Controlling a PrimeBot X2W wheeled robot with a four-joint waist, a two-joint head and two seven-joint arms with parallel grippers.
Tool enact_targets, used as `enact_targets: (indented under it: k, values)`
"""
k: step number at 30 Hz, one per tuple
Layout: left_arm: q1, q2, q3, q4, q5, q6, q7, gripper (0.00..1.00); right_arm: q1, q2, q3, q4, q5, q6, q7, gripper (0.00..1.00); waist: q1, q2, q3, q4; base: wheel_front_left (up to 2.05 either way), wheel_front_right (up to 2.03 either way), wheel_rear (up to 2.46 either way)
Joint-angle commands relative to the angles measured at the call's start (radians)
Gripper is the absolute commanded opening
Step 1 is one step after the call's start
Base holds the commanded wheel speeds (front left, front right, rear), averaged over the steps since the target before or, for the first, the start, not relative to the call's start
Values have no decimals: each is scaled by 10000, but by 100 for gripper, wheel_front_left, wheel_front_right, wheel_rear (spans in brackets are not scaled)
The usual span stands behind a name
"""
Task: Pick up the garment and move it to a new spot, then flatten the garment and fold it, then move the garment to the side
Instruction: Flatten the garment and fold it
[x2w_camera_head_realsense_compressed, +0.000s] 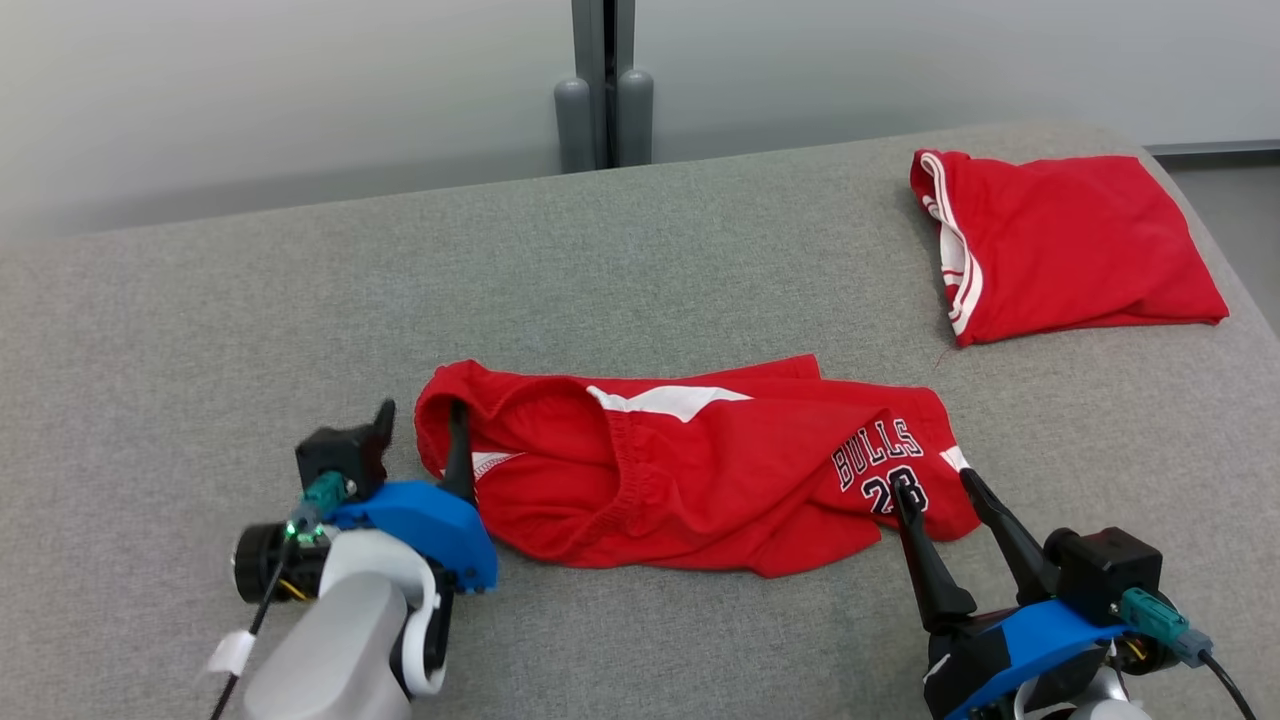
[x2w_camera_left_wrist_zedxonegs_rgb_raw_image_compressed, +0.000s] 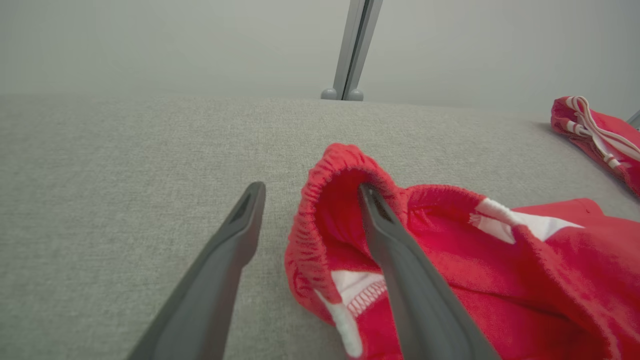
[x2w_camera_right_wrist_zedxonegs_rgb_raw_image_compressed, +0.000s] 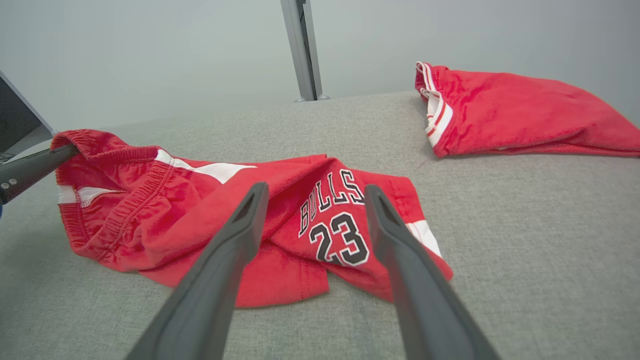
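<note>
Left gripper (x2w_camera_head_realsense_compressed: 421, 408) is spread wide at the waistband end of the red shorts (x2w_camera_head_realsense_compressed: 700, 470). Look at that: its right-hand finger (x2w_camera_left_wrist_zedxonegs_rgb_raw_image_compressed: 395, 250) is tucked inside the elastic waistband (x2w_camera_left_wrist_zedxonegs_rgb_raw_image_compressed: 306, 215), and the other finger sits outside, over the bare grey cushion (x2w_camera_head_realsense_compressed: 200, 350). The rolled edge of the waistband stands up between the two fingers, but the jaws are apart and nothing is pinched. The rest of the shorts trails away to this gripper's right, crumpled on the cushion.

Over to the right gripper (x2w_camera_head_realsense_compressed: 937, 481): it is spread apart too, gripping nothing. Its fingertips sit over the leg end of the shorts, right at the black "BULLS 23" print (x2w_camera_right_wrist_zedxonegs_rgb_raw_image_compressed: 335, 220), which shows in the gap between the fingers in the right wrist view. Whether the tips touch the cloth, I cannot tell. A white stripe (x2w_camera_right_wrist_zedxonegs_rgb_raw_image_compressed: 425, 235) at the hem lies just beside its right finger.

So the shorts lie between the two grippers, waistband at the left one and printed leg at the right one, rumpled rather than flat.

Ahead of the right gripper and a little to its right, well apart from the shorts, a folded red garment (x2w_camera_head_realsense_compressed: 1070, 240) with white trim rests on the same cushion. Far ahead of both grippers, a grey post (x2w_camera_head_realsense_compressed: 605, 90) rises behind the cushion's back edge.
</note>
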Motion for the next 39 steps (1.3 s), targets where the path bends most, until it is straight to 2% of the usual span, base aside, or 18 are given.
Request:
enact_targets:
  k: [1,4,7,10,14,19,22,27,31,32,33,34,38,39]
  values:
    - [332,-93,48,-8,-125,-147,-49,100,94,-19,-25,-9,-40,2,20,100,0,1,-99,27,0,0,0]
    - [702,-230,-3,-233,-288,-296,34,100,176,-17,-54,-41,-26,2,67,100,0,1,-213,96,0,0,0]
    - [1020,-266,-3,-658,-493,-183,341,100,187,-19,-63,-78,-20,2,68,100,0,1,-288,105,0,0,0]
    - [1174,-464,-41,-1573,-841,-277,1043,100,224,-17,-44,-115,12,2,19,100,0,1,-273,76,0,0,0]
    - [732,-707,-276,-1962,-1056,-274,1992,100,99,-17,122,-88,110,2,-16,100,0,1,-176,-135,0,0,0]
    - [109,-1030,-304,-1585,-1499,-93,3147,100,-73,-21,361,-27,200,2,-114,100,0,1,-31,-580,0,0,0]
    - [-224,-1095,-285,-1136,-1494,269,3432,100,-168,-19,407,59,252,2,-212,100,0,1,27,-832,0,0,0]
    - [-542,-1154,-207,-632,-1671,583,3860,100,-184,-18,373,129,274,3,-294,100,0,1,102,-1031,0,0,0]
    - [-715,-1188,-213,-446,-1833,305,4018,100,-197,-18,321,161,281,2,-358,100,0,1,164,-1063,0,0,0]
    - [-827,-1216,-283,-434,-1817,74,3876,49,-195,-18,281,188,287,2,-382,100,0,1,180,-1021,0,0,0]
    - [-849,-1223,-287,-398,-1833,-26,3814,4,-200,-18,284,204,297,2,-371,100,0,1,187,-990,0,0,0]
    - [-847,-1222,-327,-314,-1879,-148,3889,0,-211,-16,305,214,307,2,-370,100,0,1,190,-953,0,0,0]
    - [-929,-1257,-444,-164,-1978,-474,4097,0,-227,-16,234,219,296,2,-389,100,0,1,200,-794,0,0,0]
    - [-906,-1287,-467,-149,-2104,-682,4140,0,-218,-19,186,220,256,2,-385,100,0,1,190,-669,0,0,0]
